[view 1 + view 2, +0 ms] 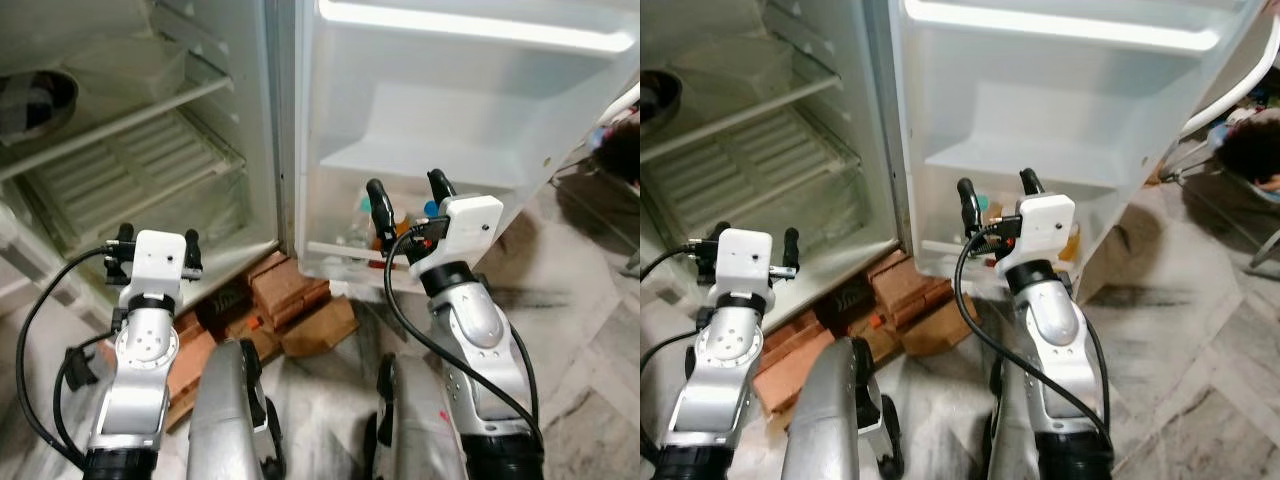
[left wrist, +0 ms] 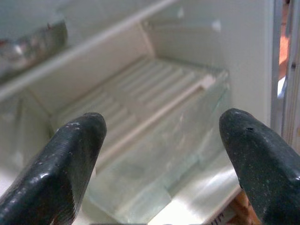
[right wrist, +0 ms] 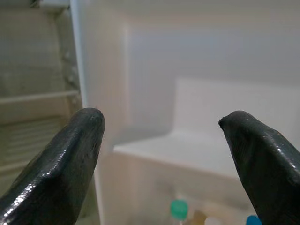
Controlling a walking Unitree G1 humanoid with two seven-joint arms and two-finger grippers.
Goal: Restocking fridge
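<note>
Right pincer [image 1: 410, 195], spread and empty, centre frame before the fridge door's bottle shelf [image 1: 345, 255]; left pincer [image 1: 155, 243], spread, lower left.

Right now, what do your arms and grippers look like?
Both arms are silver metal with rounded joints. Each wrist carries a white boxy housing, fed by looping black cables. The left gripper and right gripper each have two long, glossy black fingers with rounded tips.

Bottles [image 1: 362, 222] in door shelf [image 1: 345, 255]
</note>
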